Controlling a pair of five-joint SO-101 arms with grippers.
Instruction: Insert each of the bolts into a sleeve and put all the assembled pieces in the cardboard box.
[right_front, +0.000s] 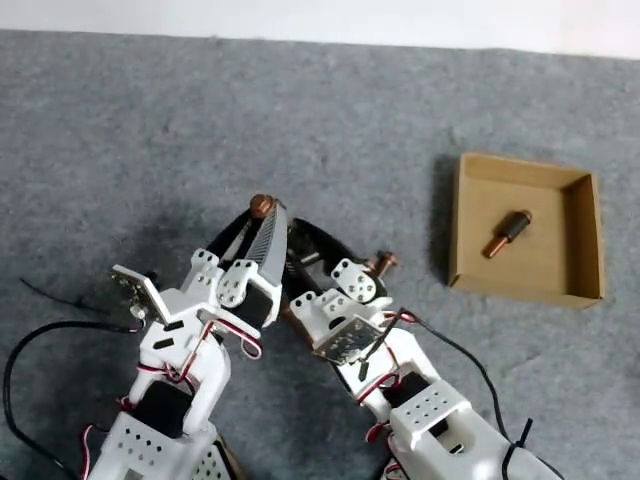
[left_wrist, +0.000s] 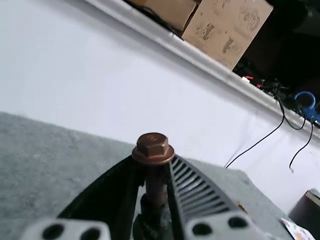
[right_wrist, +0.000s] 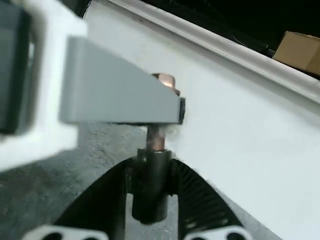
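Jaws of left gripper (left_wrist: 156, 175) pinch a bolt (left_wrist: 153, 148) upright mid-frame; right gripper (right_wrist: 150, 167) clamps a sleeve (right_wrist: 150, 192) steady, likely for insertion.

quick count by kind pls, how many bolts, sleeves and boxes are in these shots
bolts: 3 (left bolt in left claw, right bolt beside right claw, boxed bolt)
sleeves: 2 plainly seen (right sleeve, boxed sleeve)
cardboard box: 1
total: 6
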